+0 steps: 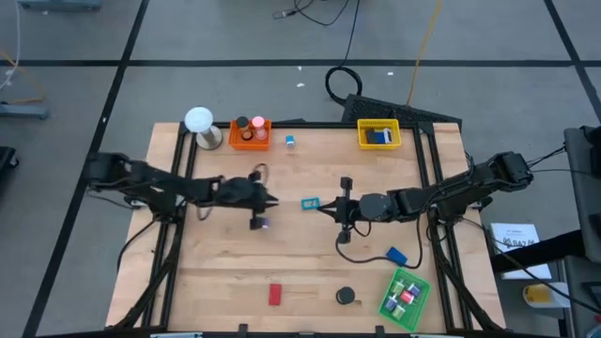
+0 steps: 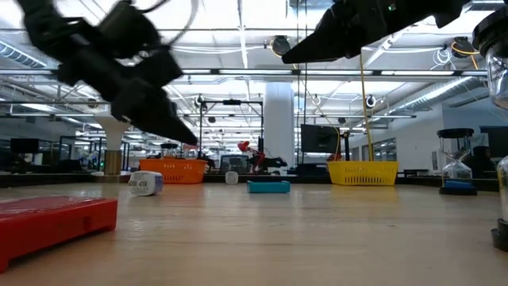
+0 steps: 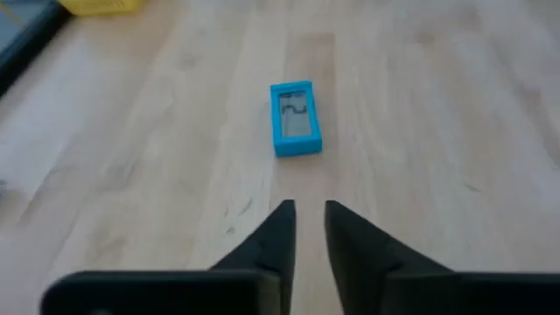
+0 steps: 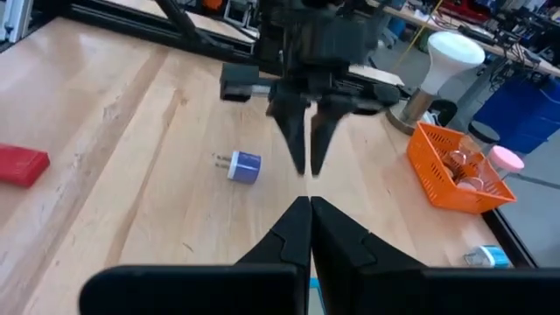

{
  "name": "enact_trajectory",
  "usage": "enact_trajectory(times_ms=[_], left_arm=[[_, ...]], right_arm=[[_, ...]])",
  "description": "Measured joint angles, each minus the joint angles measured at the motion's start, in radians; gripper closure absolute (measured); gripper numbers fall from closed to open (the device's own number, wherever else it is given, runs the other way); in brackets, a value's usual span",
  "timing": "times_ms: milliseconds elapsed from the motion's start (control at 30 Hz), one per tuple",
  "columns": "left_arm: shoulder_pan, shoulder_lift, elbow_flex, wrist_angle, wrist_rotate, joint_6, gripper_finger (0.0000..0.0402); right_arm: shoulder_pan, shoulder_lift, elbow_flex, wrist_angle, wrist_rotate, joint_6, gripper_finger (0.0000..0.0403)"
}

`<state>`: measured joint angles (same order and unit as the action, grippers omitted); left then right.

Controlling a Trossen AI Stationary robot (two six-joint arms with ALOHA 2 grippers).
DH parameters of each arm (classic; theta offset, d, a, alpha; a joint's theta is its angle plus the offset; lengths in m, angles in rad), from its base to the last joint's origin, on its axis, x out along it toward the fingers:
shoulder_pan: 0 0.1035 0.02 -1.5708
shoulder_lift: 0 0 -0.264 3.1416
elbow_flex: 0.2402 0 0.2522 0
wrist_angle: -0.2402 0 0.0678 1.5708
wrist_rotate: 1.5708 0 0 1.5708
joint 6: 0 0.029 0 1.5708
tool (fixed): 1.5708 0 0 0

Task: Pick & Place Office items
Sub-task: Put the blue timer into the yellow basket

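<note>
A cyan rectangular block [image 1: 310,203] [image 3: 296,118] lies flat on the wooden table between my two grippers. My left gripper [image 1: 272,200] [image 3: 308,219] hovers just left of it, its fingers a narrow gap apart with nothing between them. A small purple-and-white plug-like piece [image 1: 260,222] [image 4: 243,165] lies on the table near the left gripper, on its near side. My right gripper [image 1: 329,207] [image 4: 310,206] hangs shut and empty above the table, just right of the cyan block, facing the left gripper [image 4: 308,171].
An orange tray [image 1: 250,132] and a white ball on a base [image 1: 200,127] stand far left. A yellow tray [image 1: 378,134] is far right, a green tray [image 1: 405,296] near right. A red block [image 1: 275,294], a black disc [image 1: 346,297] and a blue block [image 1: 395,254] lie near the front.
</note>
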<state>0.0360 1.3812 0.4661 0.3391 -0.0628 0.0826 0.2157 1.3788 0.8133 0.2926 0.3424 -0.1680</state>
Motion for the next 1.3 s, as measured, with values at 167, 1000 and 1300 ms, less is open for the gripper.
enact_trajectory(times_ms=[167,1000,1300], left_arm=[[0.002,-0.136,-0.19,0.212,0.001,-0.057,0.0389],[0.003,-0.265,-0.297,0.264,0.001,-0.062,0.0337],[0.003,-0.265,-0.297,0.263,0.001,-0.062,0.0336]], right_arm=[[0.0,0.0,0.0,0.007,-0.005,0.016,0.0399],[-0.19,0.033,0.167,-0.417,-0.001,0.377,0.0399],[-0.26,0.204,0.379,-0.75,-0.066,0.405,0.0357]])
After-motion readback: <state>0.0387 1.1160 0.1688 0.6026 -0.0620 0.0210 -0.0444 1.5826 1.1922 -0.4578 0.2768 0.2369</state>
